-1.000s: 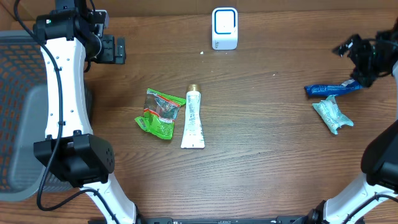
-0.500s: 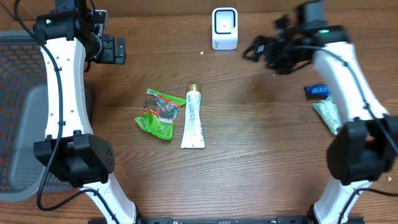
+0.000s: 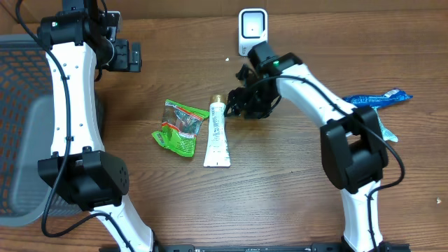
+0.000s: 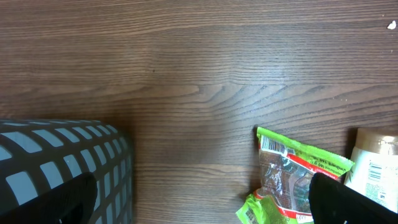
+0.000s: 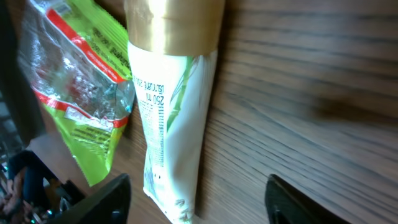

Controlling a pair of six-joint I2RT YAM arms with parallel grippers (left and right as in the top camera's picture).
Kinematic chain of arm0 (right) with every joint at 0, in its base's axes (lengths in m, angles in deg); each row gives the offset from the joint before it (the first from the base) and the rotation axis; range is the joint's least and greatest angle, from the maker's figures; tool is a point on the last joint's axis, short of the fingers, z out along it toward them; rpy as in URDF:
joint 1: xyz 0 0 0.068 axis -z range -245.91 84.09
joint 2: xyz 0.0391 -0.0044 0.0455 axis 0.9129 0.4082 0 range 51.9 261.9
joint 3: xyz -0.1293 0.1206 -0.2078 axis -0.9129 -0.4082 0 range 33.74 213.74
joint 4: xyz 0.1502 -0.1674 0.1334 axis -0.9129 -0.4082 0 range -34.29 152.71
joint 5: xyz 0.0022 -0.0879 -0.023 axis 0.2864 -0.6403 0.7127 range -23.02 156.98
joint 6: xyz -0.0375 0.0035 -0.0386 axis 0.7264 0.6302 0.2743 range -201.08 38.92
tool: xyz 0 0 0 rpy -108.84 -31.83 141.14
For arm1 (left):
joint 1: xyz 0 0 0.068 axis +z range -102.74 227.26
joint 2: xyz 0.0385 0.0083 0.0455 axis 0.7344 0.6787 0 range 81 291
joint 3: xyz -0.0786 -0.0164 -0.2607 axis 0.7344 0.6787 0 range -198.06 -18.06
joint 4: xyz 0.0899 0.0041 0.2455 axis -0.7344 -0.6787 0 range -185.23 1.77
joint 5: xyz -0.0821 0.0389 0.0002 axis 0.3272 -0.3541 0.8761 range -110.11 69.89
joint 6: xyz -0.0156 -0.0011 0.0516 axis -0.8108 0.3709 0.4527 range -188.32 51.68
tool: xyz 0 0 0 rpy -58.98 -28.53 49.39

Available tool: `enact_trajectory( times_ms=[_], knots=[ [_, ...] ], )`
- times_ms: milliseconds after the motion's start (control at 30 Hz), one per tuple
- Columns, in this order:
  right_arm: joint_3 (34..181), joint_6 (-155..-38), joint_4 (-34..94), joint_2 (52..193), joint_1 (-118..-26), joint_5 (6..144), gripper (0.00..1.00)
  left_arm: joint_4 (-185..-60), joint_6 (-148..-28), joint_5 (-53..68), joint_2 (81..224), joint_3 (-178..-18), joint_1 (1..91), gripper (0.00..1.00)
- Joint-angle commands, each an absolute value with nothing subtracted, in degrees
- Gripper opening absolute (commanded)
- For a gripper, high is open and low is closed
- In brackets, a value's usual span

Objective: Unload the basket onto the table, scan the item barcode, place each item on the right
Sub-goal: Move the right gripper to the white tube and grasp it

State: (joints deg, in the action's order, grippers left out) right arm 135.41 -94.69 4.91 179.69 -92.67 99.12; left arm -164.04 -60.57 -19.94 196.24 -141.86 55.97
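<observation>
The right arm (image 3: 308, 80) has swung to the tube (image 3: 217, 136); right jaws parted around it; left jaws spread wide.

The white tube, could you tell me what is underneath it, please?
The white tube lies flat on the wooden table. The green packet lies beside it; whether its edge tucks underneath is hidden by the tube.

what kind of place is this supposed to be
Probably a mock checkout bench: a wooden table with a white scanner, packaged goods such as a tube and a green packet, and a mesh basket at the left.
</observation>
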Motion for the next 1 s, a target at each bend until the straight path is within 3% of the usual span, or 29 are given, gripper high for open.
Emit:
enact_trajectory(
  times_ms=[0,333,700,967],
  knots=[
    [135.3,-94.8,5.6,181.7,-94.1,99.3,0.65,-164.1,-59.3,-20.2,194.2,-142.8,55.9,1.00],
    [133.0,-102.2,11.4,183.7,-96.8,99.2,0.47,-164.1,-59.3,-20.2,194.2,-142.8,55.9,1.00],
    [131.0,-105.4,13.1,183.7,-96.8,99.3,0.04,-164.1,-59.3,-20.2,194.2,-142.8,55.9,1.00],
    [131.6,-99.3,10.5,180.4,-93.7,102.1,0.04,-164.1,-59.3,-20.2,194.2,-142.8,55.9,1.00]
  ],
)
